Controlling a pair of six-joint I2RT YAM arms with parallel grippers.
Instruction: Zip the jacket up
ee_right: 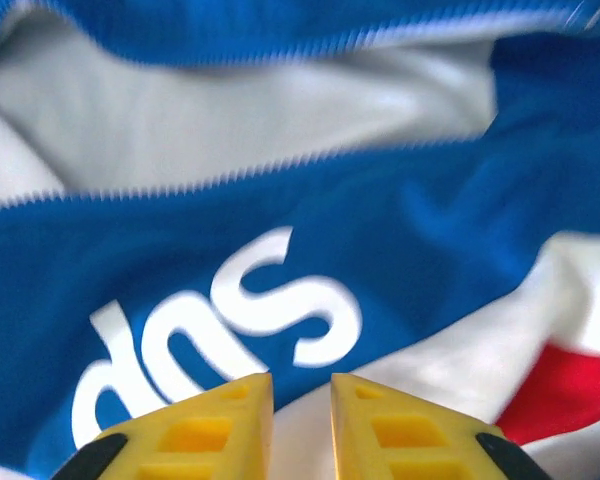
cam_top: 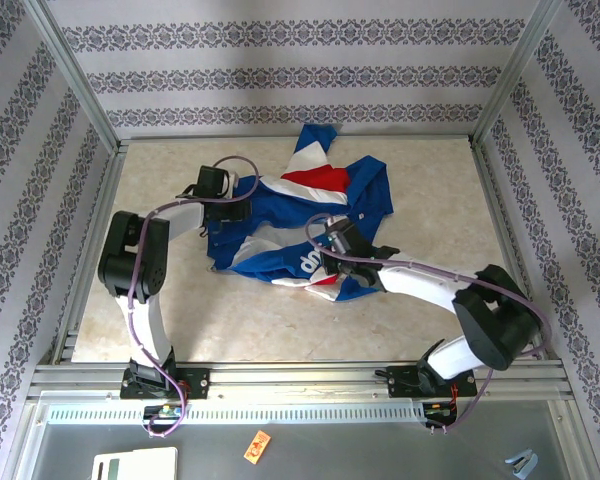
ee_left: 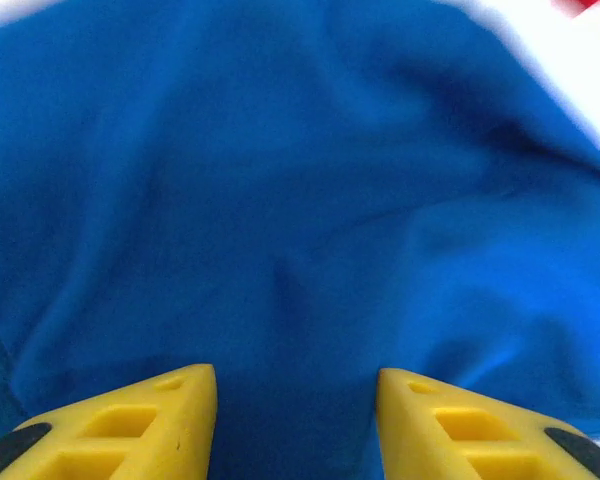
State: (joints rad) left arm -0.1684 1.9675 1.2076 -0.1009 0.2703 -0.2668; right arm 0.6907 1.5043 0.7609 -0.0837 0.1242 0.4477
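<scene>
The table (cam_top: 430, 200) is a pale, stone-patterned board, and the jacket (cam_top: 280, 215) lies crumpled in its middle, a little toward the far wall, between my two arms. It is a thin, soft cloth, blue with white and red panels, full of folds. I judge it light and limp: it will slide and bunch when I pull, so one side must be held down while the other is drawn. The front is open, with the white lining (ee_right: 230, 110) showing between two blue edges. My left gripper (ee_left: 297, 385) hovers low over plain blue cloth at the left part of the jacket, fingers partly open with nothing between them. My right gripper (ee_right: 301, 385) is at the near edge, just by the white letters (ee_right: 220, 320) and a red panel (ee_right: 570, 390); its fingers are almost together, and I cannot tell if they nip the cloth. The best hold, I think, is the firmer hem beside the zipper teeth (ee_right: 230, 172), which are small, ribbed and blurred here.
</scene>
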